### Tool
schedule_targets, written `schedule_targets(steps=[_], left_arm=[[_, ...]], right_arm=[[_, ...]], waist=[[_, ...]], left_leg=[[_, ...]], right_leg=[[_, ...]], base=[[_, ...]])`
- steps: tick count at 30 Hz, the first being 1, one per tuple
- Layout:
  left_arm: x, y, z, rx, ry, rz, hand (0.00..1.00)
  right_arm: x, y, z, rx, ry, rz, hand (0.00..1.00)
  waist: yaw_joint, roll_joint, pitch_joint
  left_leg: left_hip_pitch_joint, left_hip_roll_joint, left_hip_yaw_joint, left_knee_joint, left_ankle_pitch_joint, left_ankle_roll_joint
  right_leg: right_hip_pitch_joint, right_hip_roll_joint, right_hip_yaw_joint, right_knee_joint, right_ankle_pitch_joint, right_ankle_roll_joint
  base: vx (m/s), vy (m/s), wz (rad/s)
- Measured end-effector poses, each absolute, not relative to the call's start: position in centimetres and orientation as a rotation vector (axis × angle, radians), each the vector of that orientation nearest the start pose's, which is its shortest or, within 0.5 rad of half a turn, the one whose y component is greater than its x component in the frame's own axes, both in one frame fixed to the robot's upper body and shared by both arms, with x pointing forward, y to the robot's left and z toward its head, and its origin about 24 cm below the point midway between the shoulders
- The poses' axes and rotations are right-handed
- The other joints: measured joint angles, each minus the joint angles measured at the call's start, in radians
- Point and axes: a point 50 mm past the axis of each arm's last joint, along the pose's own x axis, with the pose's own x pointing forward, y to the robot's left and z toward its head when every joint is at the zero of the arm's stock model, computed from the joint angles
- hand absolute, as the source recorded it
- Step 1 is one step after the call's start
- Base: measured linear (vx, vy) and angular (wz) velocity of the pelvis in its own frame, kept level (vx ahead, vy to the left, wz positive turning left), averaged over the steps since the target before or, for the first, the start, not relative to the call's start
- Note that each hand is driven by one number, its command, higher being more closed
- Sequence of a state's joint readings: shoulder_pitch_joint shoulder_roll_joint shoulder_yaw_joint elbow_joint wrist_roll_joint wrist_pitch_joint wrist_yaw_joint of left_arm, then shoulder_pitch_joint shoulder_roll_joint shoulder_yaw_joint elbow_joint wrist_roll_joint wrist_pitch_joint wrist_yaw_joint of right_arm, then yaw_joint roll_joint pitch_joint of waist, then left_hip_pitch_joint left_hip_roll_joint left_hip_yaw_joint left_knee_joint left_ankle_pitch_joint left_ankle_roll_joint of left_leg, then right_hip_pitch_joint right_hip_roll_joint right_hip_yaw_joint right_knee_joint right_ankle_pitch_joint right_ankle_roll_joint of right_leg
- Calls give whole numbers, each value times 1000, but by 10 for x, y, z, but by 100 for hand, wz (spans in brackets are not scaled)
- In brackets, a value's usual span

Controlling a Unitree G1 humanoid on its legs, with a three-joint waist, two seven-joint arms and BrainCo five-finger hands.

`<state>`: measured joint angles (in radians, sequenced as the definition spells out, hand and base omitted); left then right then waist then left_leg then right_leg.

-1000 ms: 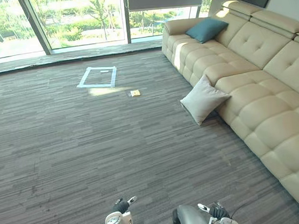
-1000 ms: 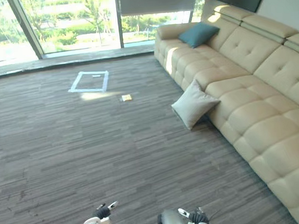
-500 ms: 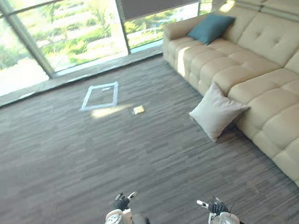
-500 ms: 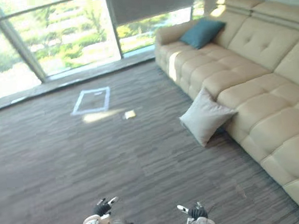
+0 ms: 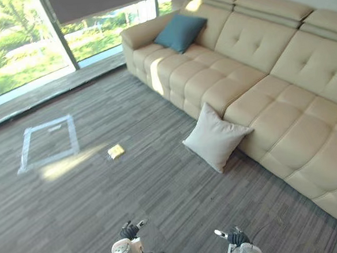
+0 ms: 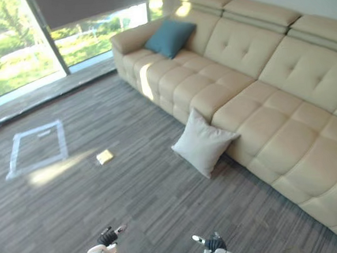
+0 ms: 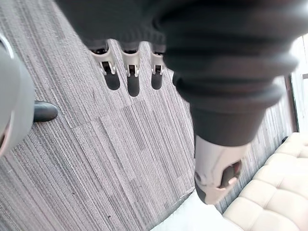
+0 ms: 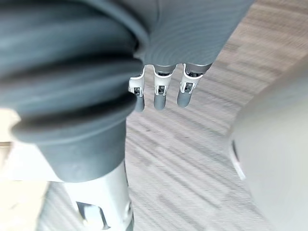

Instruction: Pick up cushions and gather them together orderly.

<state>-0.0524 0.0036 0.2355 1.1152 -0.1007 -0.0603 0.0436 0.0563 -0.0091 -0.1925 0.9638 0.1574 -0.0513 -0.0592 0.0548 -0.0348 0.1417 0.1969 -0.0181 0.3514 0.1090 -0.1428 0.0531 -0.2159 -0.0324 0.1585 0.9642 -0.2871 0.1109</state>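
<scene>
Cushion [image 5: 215, 137], pale grey and square, leans against the beige sofa [image 5: 282, 95].

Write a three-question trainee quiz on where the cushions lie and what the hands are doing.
1. True or false: the teal cushion lies on the floor.
2. The pale grey cushion is: A) flat on the sofa seat; B) on the floor, leaning against the sofa's front; C) inside the taped square.
3. Fill in: the left hand and the right hand each hold ____.

Key: 1 false, it is on the sofa; 2 B; 3 nothing, both hands have straight fingers.
</scene>
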Motion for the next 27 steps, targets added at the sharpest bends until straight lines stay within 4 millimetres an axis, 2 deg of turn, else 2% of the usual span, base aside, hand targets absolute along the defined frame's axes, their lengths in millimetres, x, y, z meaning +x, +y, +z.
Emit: schedule_targets(steps=[1,3,5,6,7,8,9,10,11,12,13,14,16,17,18,20,21,22,23,25,26,27], left_arm=[[137,176,-154,-189,998,289,0],[141,169,-154,-203,990,275,0],[139,161,-155,-202,999,247,0],[138,159,-155,-197,1002,236,0],[136,156,-156,-196,1006,228,0],[136,153,-155,-202,1004,224,0],[136,151,-156,-207,1006,221,0],[135,152,-156,-204,1007,221,0],[136,152,-155,-203,1001,222,0],[137,154,-154,-202,989,229,0],[138,155,-153,-204,982,236,0],[136,159,-153,-202,976,248,0],[140,161,-151,-196,956,249,0],[142,160,-149,-200,942,249,0],[143,161,-149,-199,935,249,0],[145,160,-148,-199,918,250,0],[146,160,-147,-200,916,249,0],[147,160,-147,-200,914,250,0],[147,160,-147,-200,913,250,0],[146,161,-148,-202,918,256,0],[143,158,-149,-209,930,254,0],[144,162,-149,-199,927,258,0]], right_arm=[[121,-187,-151,198,955,-346,0],[123,-190,-151,215,948,-375,0],[115,-195,-154,240,969,-420,0],[115,-195,-154,243,968,-426,0],[113,-196,-154,242,967,-430,0],[114,-197,-153,235,966,-425,0],[116,-199,-152,224,962,-420,0],[116,-200,-152,223,961,-420,0],[117,-202,-152,216,958,-424,0],[118,-203,-151,210,955,-419,0],[118,-202,-151,207,955,-413,0],[120,-199,-151,197,957,-391,0],[122,-196,-151,197,956,-376,0],[120,-194,-152,203,965,-379,0],[118,-194,-153,206,970,-385,0],[115,-194,-153,229,973,-413,0],[115,-194,-153,229,973,-414,0],[116,-193,-153,228,972,-411,0],[119,-192,-153,226,968,-407,0],[120,-193,-152,219,966,-403,0],[118,-195,-153,206,973,-401,0],[118,-191,-153,207,980,-387,0]], waist=[[-6,-5,2],[-6,-13,5],[-11,-15,5],[-14,-19,6],[-29,-16,4],[-33,-1,3],[-31,20,-9],[-34,28,-10],[-45,45,-7],[-42,65,-10],[-37,63,-8],[-23,61,-6],[-11,54,-2],[1,44,4],[5,41,5],[3,39,8],[5,40,7],[9,39,6],[12,39,6],[12,42,4],[12,59,-10],[8,31,-14]], left_leg=[[39,-1,2,-28,-20,5],[74,-6,1,-46,-49,0],[108,-28,-13,-72,-63,-5],[130,-41,-27,-74,-74,-4],[163,-42,-64,-70,-85,-9],[173,-32,-74,-48,-84,-9],[128,-4,-94,75,-87,-13],[93,12,-109,163,-90,-26],[-6,59,-147,404,-71,-95],[-114,102,-202,641,-6,-193],[-151,116,-213,728,15,-219],[-209,133,-213,840,22,-210],[-292,149,-210,907,4,-171],[-330,154,-192,881,-20,-144],[-342,155,-181,852,-34,-133],[-404,143,-176,654,-72,-112],[-408,135,-191,583,-72,-113],[-406,110,-244,417,-64,-125],[-407,96,-289,315,-53,-131],[-402,94,-300,216,1,-64],[-384,110,-268,167,79,-135],[-369,97,-233,171,75,-130]], right_leg=[[-53,12,-72,-70,-20,-33],[-125,26,-163,-229,-4,-63],[-150,30,-216,-443,100,-99],[-151,28,-214,-496,150,-122],[-133,30,-214,-469,188,-196],[-130,30,-225,-453,157,-189],[-97,32,-236,-458,124,-200],[-76,35,-242,-470,119,-205],[-23,52,-258,-513,116,-221],[33,80,-255,-557,115,-233],[60,95,-240,-575,114,-236],[113,121,-203,-612,109,-261],[193,133,-147,-666,100,-282],[255,128,-103,-696,103,-271],[276,125,-81,-712,101,-267],[360,114,-7,-770,82,-235],[370,112,12,-776,73,-222],[378,110,60,-779,54,-204],[378,110,97,-774,38,-201],[381,111,184,-740,-1,-185],[389,122,242,-706,-39,-147],[383,108,271,-685,-59,-138]], base=[[365,95,-10],[373,55,9],[392,4,33],[430,-50,55],[465,-101,46],[542,-162,43],[439,-173,25],[413,-212,37],[434,-204,17],[515,-198,-10],[503,-132,-67],[395,-76,-85],[350,-8,-108],[321,25,-104],[301,46,-96],[312,79,-84],[364,119,-95],[397,164,-100],[517,247,-138],[497,287,-136],[450,301,-106],[567,362,-118]])
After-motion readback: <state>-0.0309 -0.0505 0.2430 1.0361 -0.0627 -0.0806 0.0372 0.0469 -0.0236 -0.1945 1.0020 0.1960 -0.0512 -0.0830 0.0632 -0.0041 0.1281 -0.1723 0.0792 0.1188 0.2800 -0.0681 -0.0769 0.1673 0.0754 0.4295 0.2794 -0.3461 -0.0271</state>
